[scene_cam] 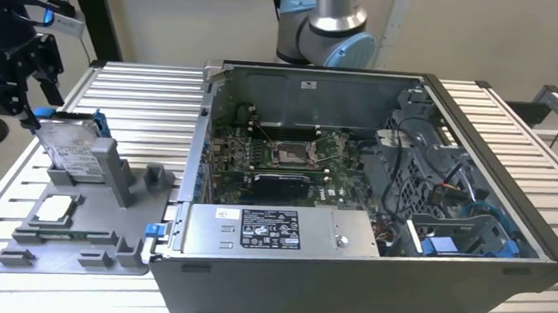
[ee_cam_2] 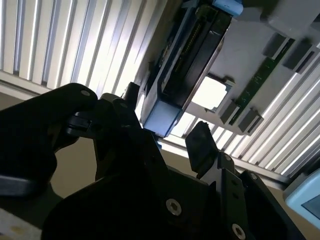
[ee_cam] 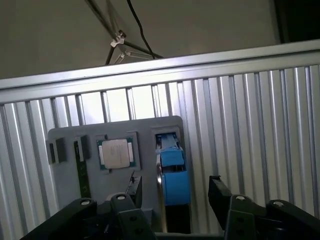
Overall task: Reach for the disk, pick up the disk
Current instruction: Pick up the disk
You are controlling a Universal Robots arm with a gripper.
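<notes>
Gripper (ee_cam: pixel 176 187) wide open, straddling the disk (ee_cam: pixel 172 167) standing in the grey holder (ee_cam: pixel 65 137); an off-centre close could tilt it and jam it in the holder.

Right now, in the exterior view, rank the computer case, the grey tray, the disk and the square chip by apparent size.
1. computer case, clearly largest
2. grey tray
3. disk, standing upright in the tray
4. square chip, smallest
No close calls.
</notes>
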